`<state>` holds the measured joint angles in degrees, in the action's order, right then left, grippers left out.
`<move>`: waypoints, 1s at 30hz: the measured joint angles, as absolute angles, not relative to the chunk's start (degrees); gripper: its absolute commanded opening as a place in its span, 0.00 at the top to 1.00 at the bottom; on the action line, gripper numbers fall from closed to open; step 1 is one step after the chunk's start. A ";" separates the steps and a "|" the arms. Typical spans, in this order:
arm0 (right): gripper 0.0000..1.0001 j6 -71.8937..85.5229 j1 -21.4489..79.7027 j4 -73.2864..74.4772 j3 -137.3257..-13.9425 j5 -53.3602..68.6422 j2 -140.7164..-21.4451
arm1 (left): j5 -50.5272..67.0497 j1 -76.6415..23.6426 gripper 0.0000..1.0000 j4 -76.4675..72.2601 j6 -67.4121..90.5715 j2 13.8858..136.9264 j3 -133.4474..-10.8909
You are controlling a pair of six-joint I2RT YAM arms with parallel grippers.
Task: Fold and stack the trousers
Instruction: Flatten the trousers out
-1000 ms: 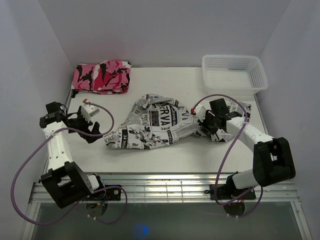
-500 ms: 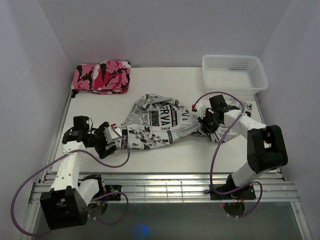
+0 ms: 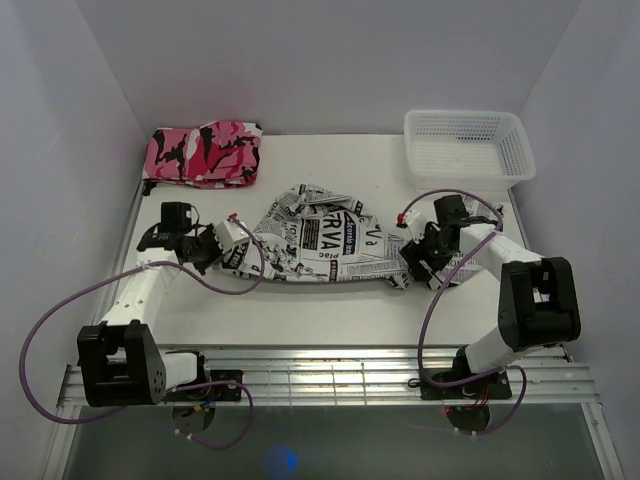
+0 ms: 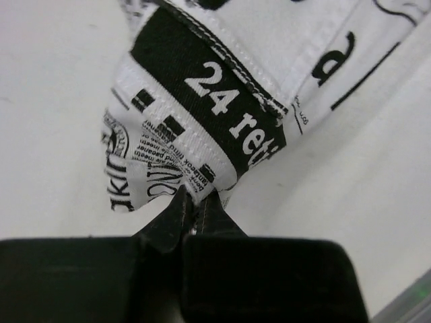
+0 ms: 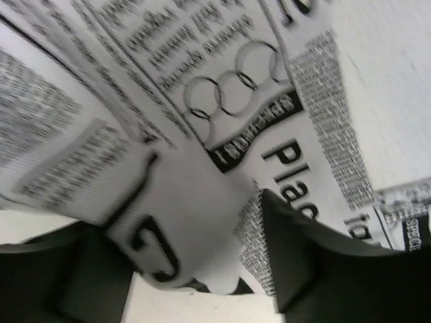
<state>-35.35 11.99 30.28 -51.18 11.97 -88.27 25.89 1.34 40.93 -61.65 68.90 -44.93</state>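
Lying crumpled, long axis left-right: trousers (image 3: 325, 245), left gripper (image 3: 232, 252) pinching one end, right gripper (image 3: 412, 264) spread at the other.

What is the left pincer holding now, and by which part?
The white newspaper-print cloth trousers, pinched at a stitched hem edge by the left pincer.

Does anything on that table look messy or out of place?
Only the trousers: they lie crumpled in a heap mid-table, not flat, with the left gripper pinching one edge.
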 measured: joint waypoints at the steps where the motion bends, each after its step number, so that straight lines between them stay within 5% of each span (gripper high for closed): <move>1: 0.17 -36.64 10.35 30.52 -51.03 11.64 -87.94 | 25.19 1.48 1.00 40.71 -61.01 69.87 -47.03; 15: 0.14 -54.70 -13.08 32.69 -58.22 11.27 -90.08 | 17.85 9.74 1.00 38.44 -58.59 77.87 -63.31; 30: 0.11 -63.24 -15.75 32.29 -62.96 20.73 -94.32 | 15.92 13.91 1.00 38.57 -59.48 78.78 -63.99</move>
